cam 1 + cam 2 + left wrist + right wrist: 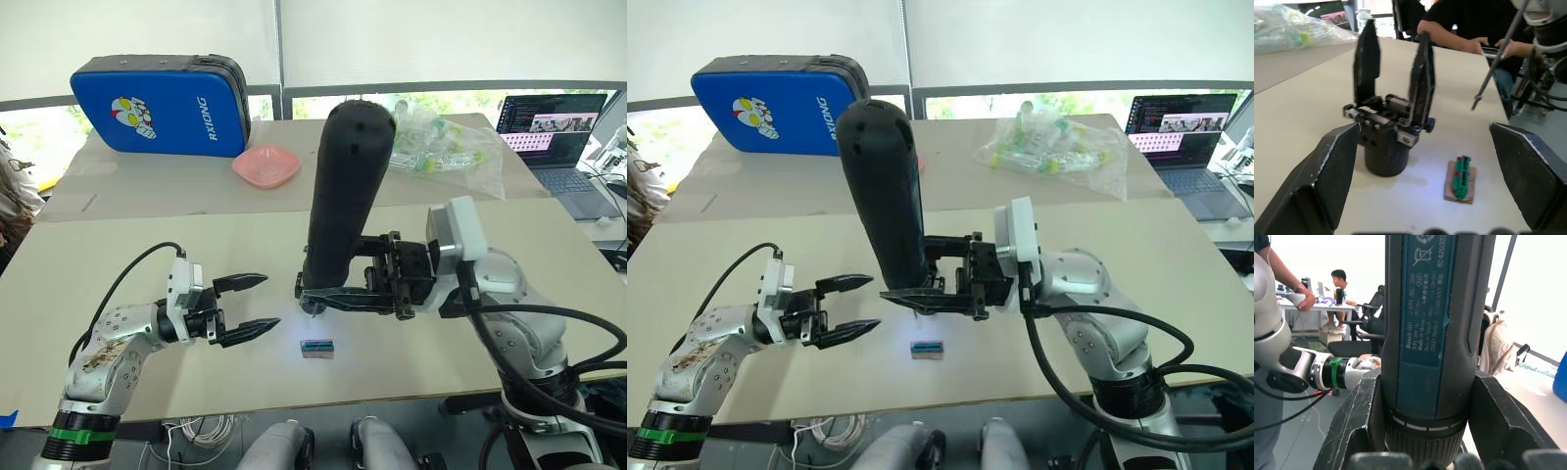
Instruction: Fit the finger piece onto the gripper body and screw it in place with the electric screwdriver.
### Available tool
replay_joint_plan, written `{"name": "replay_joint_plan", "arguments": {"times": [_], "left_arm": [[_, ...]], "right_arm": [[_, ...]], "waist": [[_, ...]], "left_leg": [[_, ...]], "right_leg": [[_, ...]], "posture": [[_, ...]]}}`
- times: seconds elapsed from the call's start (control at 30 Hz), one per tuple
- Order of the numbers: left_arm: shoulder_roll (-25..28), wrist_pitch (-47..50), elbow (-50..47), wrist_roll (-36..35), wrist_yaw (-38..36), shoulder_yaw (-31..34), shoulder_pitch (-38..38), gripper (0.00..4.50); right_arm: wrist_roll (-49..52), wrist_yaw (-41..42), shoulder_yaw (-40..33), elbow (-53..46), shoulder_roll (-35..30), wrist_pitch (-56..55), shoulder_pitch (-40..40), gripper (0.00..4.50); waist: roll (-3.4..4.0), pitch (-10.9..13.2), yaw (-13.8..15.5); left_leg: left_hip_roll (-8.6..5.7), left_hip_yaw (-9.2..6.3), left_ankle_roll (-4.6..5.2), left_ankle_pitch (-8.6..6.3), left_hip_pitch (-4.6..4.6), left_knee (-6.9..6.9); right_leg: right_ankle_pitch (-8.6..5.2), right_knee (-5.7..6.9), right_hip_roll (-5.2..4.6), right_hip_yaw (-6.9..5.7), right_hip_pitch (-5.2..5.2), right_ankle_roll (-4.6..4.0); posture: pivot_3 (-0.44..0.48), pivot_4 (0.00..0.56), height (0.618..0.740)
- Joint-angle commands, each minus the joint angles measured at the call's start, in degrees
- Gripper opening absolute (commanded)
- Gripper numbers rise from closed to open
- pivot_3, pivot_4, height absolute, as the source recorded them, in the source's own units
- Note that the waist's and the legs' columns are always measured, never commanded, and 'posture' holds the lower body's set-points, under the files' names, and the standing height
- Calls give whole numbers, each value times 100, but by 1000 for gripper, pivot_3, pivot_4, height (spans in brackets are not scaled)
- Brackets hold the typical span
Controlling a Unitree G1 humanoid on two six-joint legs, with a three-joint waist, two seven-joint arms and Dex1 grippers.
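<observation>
our right claw (328,299) is clamped round the lower end of the electric screwdriver (345,186), holding it upright with the bit (1497,58) pointing down at the table (118,245). the left claw (257,304) hangs just across from it with its fingers apart and nothing between them. straight ahead of that left claw, the gripper body (1386,129) stands on its round base with two black fingers sticking up, so the finger piece (1421,73) looks to be already seated, though we can't say which of the two it is. the small green-and-tan block (317,347) lies just beside the body, nearer the right claw's side.

if we're about to drive the screw, we'd say keep the driver dead vertical, bring the bit down slowly onto the screw head, and let the open left claw close in to steady the body so it doesn't spin or tip.

what we can't make out: the screw itself, and whether the hole is lined up. from the head camera the screwdriver and right claw cover the gripper body completely, so lining up has to go by the left wrist view, where the bit is apart from the body.
</observation>
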Motion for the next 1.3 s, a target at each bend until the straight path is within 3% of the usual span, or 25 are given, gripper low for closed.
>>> {"name": "replay_joint_plan", "arguments": {"times": [0.03, 0.27, 0.53, 0.87, 1.3], "left_arm": [[-52, -595, 522, 513, -30, -74, -134, 4448], [-515, -1654, 1829, 1725, 235, -757, -610, 4448], [-1331, -1934, 2408, 2217, 582, -1279, -942, 4448], [-1845, -1873, 2590, 2395, 631, -1587, -1178, 4448], [-1865, -1330, 2231, 2484, 741, -1776, -1405, 4448]], "right_arm": [[332, -94, -299, -290, -77, 74, -163, 1941], [437, -130, -376, -288, -262, 211, -215, 1941], [401, -183, -498, -275, -422, 235, -150, 1941], [408, -232, -604, -287, -601, 292, -128, 1941], [332, -282, -579, -333, -628, 235, 9, 1941]], "waist": [[-1, 0, -1], [-2, 1, 35], [-6, -1, 110], [-6, -3, 277], [-7, -3, 270]], "left_leg": [[0, 0, 0, 0, 0, 0], [-1, 0, 3, -2, -7, 0], [-6, 2, -38, 24, -50, 6], [-9, 2, 5, 0, -52, 14], [-8, 3, -33, 23, -73, 16]], "right_leg": [[0, 0, -1, 1, 0, 0], [1, -4, -4, 1, -3, 0], [2, 2, -11, 4, -52, 0], [7, 0, -16, 2, -43, 6], [7, 0, -14, 3, -65, 7]], "posture": [[0, 150, 740], [0, 150, 740], [0, 150, 740], [0, 150, 740], [0, 150, 740]]}}
